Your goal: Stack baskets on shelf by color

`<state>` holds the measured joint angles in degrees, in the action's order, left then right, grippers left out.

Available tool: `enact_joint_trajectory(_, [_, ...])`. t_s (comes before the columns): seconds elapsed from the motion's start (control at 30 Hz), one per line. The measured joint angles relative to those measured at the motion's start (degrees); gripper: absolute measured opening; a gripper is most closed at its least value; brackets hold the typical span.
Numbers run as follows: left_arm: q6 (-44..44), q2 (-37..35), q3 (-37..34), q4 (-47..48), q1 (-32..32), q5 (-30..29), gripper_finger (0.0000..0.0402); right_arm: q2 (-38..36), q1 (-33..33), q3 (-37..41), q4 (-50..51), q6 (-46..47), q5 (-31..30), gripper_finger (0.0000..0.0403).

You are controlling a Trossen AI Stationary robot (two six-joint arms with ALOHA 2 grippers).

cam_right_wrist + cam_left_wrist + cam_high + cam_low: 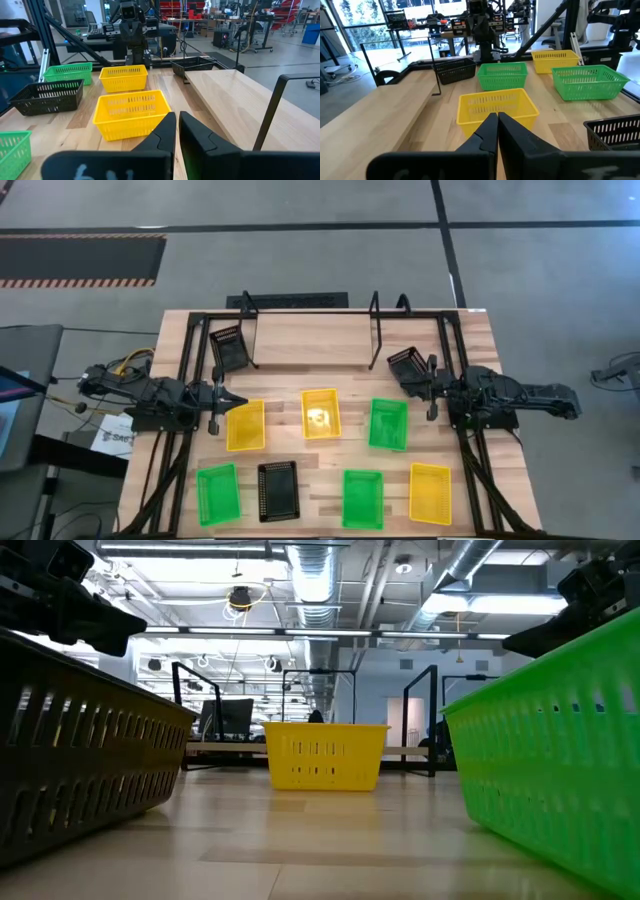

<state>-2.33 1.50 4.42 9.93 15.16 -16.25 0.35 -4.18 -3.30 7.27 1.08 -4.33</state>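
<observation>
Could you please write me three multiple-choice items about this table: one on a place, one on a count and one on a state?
1. Where does the black basket nearest the left arm stand?
A. on the board of the shelf
B. on the table, beside the shelf's left end
C. inside a green basket

2. How many yellow baskets are there?
A. two
B. three
C. four

3. How do the jaws of the left gripper stand?
A. shut, holding nothing
B. shut on a yellow basket
C. wide open

Key:
1 B: the high view shows it outside the shelf's end loop, and the board is bare.
2 B: the high view shows two in the middle row and one at the front right.
3 A: the left wrist view shows the jaws together, with the nearest yellow basket ahead of them.
</observation>
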Motion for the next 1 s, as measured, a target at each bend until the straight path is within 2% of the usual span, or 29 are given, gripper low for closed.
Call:
enact_joint_trajectory(0.87, [-0.01,0.00,-0.01,0.00,0.02,0.02,0.0000,0.01,-0.01,0.01,0.02,0.00,-0.01,0.0047])
enact_joint_trajectory(0.93, [-2.07,0.00,-0.01,-0.15,0.01,-0.42,0.0000,0.01,-0.01,0.01,0.02,-0.02,-0.01,0.0047])
enact_joint_trajectory(1.0, [-7.85,0.00,-0.04,-0.35,0.02,-2.27,0.0000,-0.01,0.01,-0.01,0.02,0.00,-0.01,0.0047])
